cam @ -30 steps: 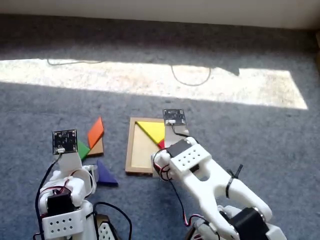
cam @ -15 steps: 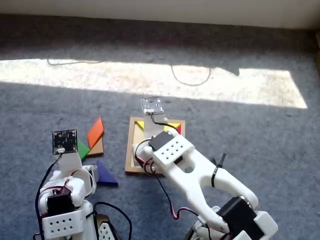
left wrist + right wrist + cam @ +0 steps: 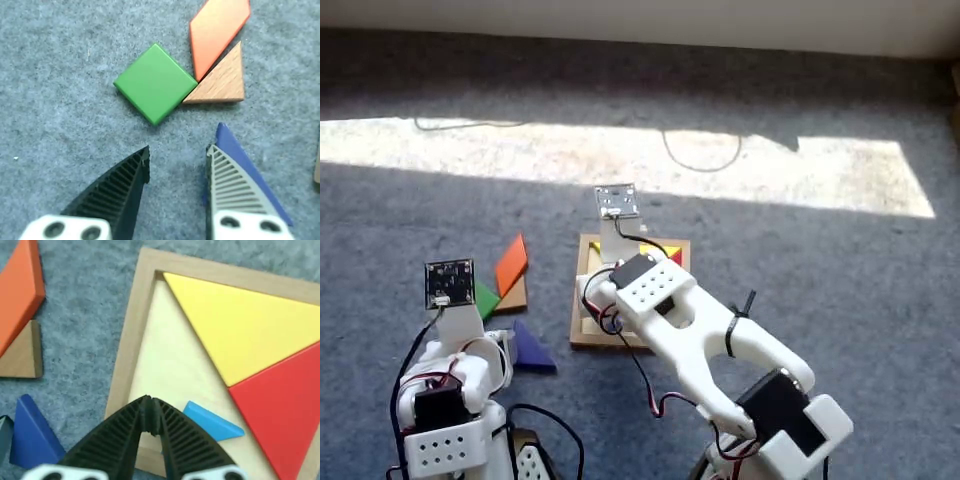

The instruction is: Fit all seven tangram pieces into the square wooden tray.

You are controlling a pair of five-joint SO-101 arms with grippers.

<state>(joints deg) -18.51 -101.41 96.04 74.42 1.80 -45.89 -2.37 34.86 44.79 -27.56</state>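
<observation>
The right gripper is seen clenched on nothing, its tips poised over the near left corner of the tray; whether the floor is touched cannot be told. Just beside it a light blue triangle lies loose inside, probably to be nudged against the red triangle, which is seated next to the yellow triangle. The left gripper is held spread above the carpet, left of the tray, with the dark blue triangle beside one finger, seemingly lined up for pickup. The green square, orange piece and wooden triangle are clustered farther off, touching.
</observation>
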